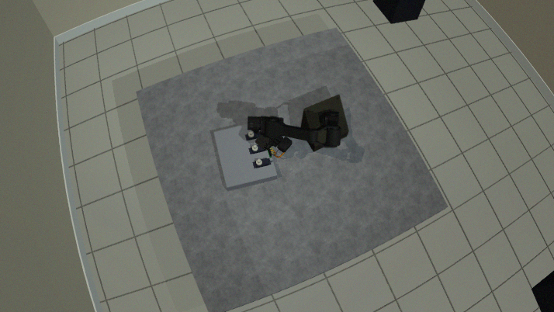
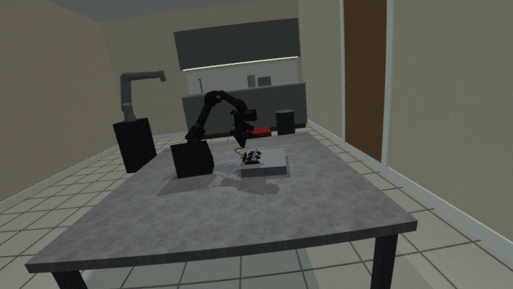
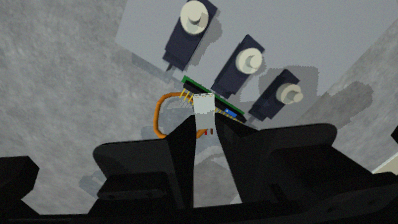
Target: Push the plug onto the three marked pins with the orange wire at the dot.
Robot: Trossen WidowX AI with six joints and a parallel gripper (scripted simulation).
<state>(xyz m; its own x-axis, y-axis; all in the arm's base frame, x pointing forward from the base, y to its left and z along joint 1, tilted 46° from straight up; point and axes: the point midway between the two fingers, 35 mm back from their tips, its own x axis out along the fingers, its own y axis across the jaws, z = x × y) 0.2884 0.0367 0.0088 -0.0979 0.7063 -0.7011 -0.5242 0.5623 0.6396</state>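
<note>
My gripper (image 2: 243, 147) (image 3: 204, 118) is shut on the pale flat plug (image 3: 204, 106), whose far end points toward the green pin board (image 3: 186, 80) (image 1: 270, 153). In the exterior view the fingertips are above the board. The plug covers the middle of the pin row in the wrist view. Gold pins (image 3: 186, 95) show left of the plug, and a small blue mark (image 3: 230, 113) lies to its right. The orange wire (image 3: 157, 115) (image 1: 279, 156) loops left from the plug's rear to the board. The dot and whether plug and pins touch cannot be made out.
Three dark servos with white horns (image 3: 194, 19) (image 3: 248, 61) (image 3: 289, 94) stand on the grey block (image 1: 237, 171) (image 2: 269, 171) beyond the pin board. The arm's dark base box (image 1: 326, 120) (image 2: 192, 159) stands on the table (image 1: 310, 217) (image 2: 223, 219).
</note>
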